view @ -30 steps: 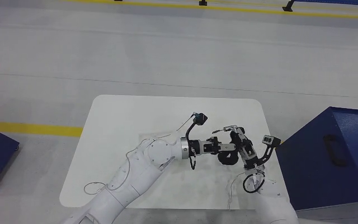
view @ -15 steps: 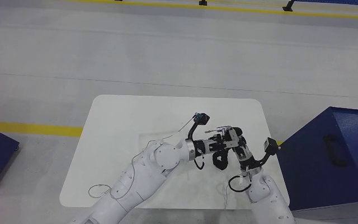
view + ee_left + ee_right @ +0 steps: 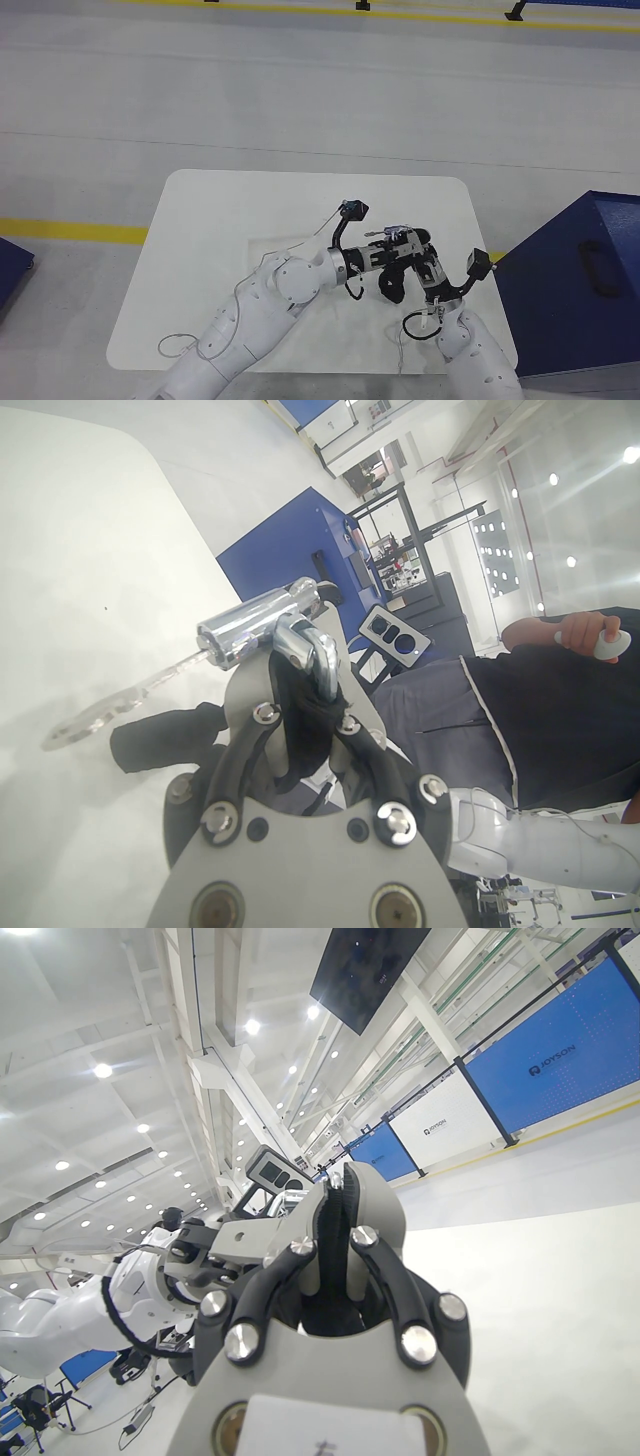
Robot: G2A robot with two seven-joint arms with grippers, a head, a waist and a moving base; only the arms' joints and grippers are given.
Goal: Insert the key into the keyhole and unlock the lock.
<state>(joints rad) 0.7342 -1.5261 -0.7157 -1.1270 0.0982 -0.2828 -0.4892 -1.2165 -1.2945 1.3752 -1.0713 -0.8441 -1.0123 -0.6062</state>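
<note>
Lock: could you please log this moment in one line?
left pincer: shut on lock | key: inserted in lock | right pincer: shut

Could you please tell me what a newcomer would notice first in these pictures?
The shiny chrome cylindrical padlock stands out, held over the white table by its curved shackle in the left end effector. A flat silvery key sticks out of the padlock's end face. The right end effector, pads pressed together, sits close beside it.
</note>
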